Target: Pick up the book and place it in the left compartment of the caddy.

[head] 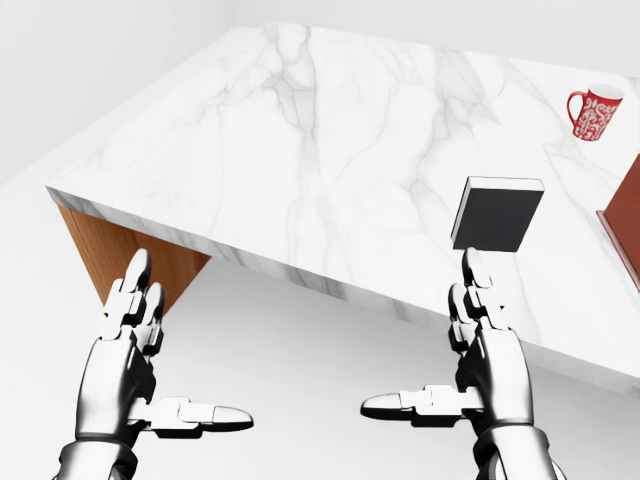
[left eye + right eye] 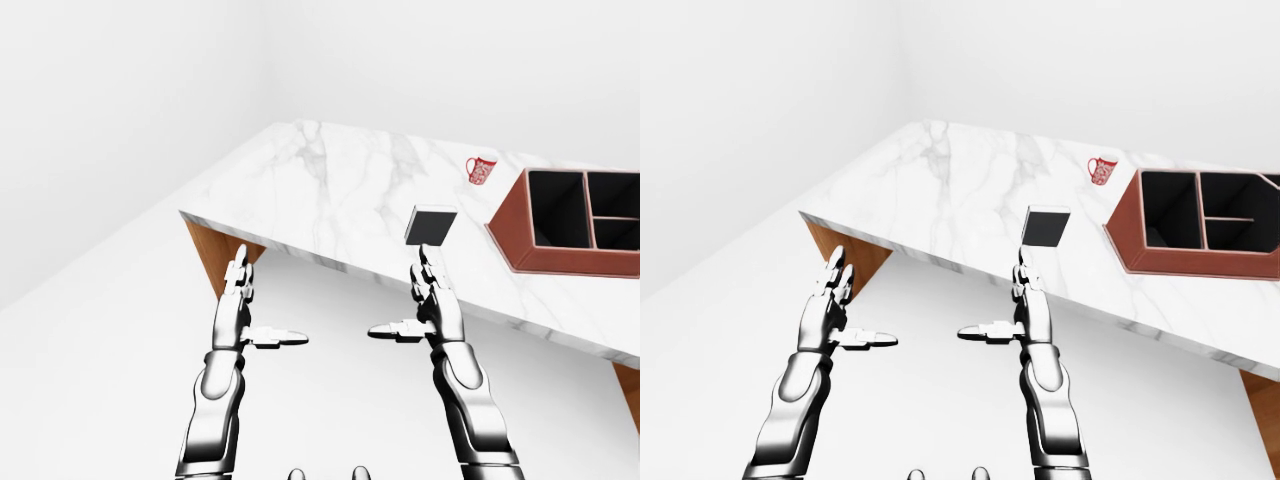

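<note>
A dark book with a pale page edge stands upright on the white marble table, right of centre in the head view. The red-brown caddy with black compartments stands to its right, its large left compartment nearest the book. Both hands hover below the table's near edge, off the table. My left hand is open, fingers up and thumb pointing right. My right hand is open too, just below the book, holding nothing.
A red patterned mug stands on the table above and right of the book. The table has a wooden side panel under its left corner. White floor and walls surround it.
</note>
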`<state>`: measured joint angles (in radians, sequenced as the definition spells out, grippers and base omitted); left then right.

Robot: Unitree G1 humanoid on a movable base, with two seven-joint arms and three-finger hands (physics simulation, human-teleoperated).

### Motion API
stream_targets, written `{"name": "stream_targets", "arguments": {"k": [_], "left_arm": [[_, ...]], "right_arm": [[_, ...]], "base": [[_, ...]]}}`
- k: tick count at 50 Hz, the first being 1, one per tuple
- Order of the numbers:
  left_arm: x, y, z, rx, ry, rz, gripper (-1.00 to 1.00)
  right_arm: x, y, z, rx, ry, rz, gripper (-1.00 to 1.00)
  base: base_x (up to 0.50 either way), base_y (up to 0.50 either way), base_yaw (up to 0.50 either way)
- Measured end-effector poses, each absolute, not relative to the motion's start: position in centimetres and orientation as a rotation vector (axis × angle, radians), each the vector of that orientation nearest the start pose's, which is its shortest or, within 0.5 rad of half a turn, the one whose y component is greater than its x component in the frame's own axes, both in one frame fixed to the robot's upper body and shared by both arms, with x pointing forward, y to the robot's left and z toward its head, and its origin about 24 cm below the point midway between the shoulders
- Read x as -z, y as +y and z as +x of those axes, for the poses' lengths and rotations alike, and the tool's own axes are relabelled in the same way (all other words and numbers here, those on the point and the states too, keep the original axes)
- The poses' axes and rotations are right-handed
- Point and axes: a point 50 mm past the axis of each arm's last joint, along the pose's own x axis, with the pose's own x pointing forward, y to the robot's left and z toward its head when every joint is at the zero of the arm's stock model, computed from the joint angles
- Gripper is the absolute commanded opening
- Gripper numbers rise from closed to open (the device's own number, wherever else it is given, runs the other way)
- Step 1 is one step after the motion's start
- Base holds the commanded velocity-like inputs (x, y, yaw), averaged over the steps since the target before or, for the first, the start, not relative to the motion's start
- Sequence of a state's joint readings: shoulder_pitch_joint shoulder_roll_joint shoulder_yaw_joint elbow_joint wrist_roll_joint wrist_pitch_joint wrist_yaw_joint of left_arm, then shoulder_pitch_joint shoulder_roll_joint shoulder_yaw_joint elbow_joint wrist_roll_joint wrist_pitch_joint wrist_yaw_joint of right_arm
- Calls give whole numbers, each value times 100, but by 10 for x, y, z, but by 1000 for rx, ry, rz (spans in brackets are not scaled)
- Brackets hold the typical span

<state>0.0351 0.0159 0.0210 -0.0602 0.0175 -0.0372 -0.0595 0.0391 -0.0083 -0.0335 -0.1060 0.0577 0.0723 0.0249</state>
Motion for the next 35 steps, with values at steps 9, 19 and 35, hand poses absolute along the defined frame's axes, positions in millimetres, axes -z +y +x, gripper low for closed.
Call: {"name": "stream_targets", "arguments": {"k": [9,19,35], "left_arm": [[-51,156,247,31,-62,39,100],[-51,156,246,32,-62,39,100],[-50,156,247,31,-60,42,100]], "right_arm": [[-49,-160,247,19,10,52,100],[-48,-160,247,20,19,57,100],[-50,-160,247,21,11,58,100]], "base": [[0,0,0],[1,-2,0],[13,-28,0]]}}
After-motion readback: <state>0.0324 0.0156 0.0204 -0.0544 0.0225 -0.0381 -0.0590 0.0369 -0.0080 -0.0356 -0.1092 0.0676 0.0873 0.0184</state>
